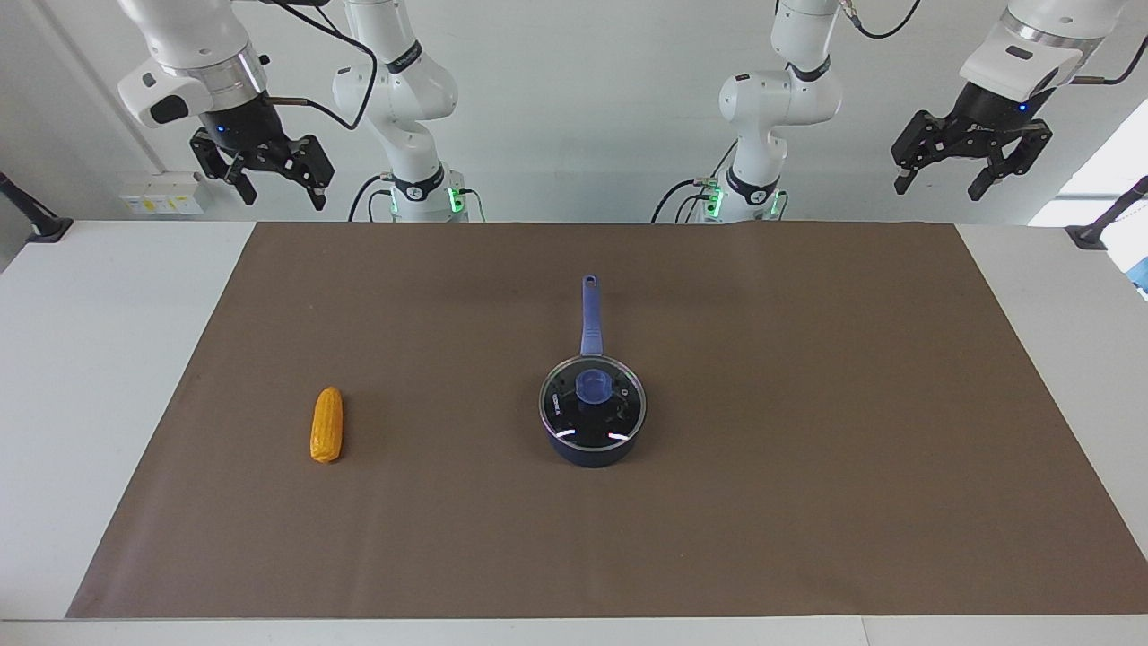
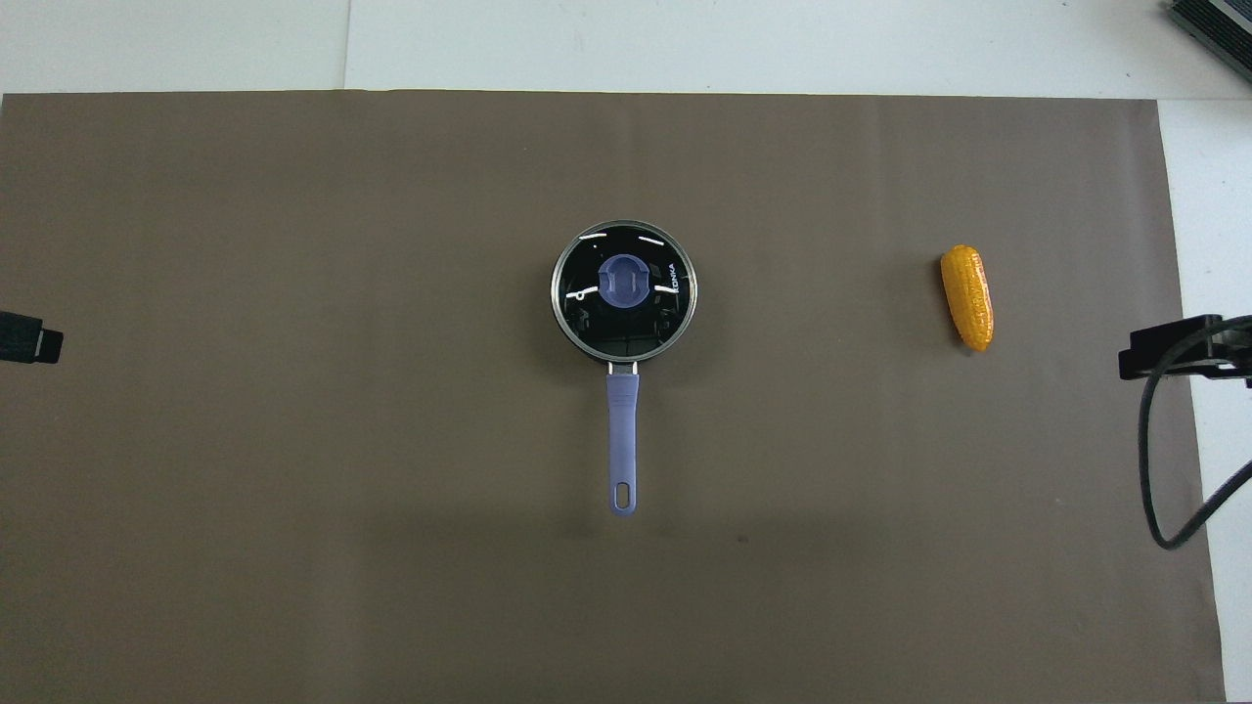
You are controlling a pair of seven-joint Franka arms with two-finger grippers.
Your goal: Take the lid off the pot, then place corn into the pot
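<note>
In the facing view the right arm's black two-finger gripper (image 1: 276,184) hangs high at the right arm's end of the table, about midway between the table's front and back, and the arm waits there. Its fingers are spread wide apart and carry nothing.

Next along lies the small yellow-orange corn cob with bumpy kernels (image 1: 326,424), flat on the brown paper mat (image 1: 807,404) that covers most of the white table (image 1: 90,359). The cob sits toward the right arm's end of the table, well apart from the saucepan, with its length running toward and away from the robots.

At the middle of the mat stands the small dark navy saucepan (image 1: 592,446), upright. Its long straight blue handle with a hole at its tip (image 1: 590,314) points toward the robots. The round clear glass lid with a thin metal rim (image 1: 593,401) rests level on the saucepan's rim and closes it, and its blue knob (image 1: 593,387) stands at its centre. Through the glass the dark inside shows.

The left arm's black two-finger gripper (image 1: 940,186) hangs high at the left arm's end of the table, likewise about midway between front and back, and this arm waits too. Its fingers are also spread wide and hold nothing.

In the overhead view the cob (image 2: 967,296) and the lidded saucepan (image 2: 624,293) lie about equally far from the robots.
</note>
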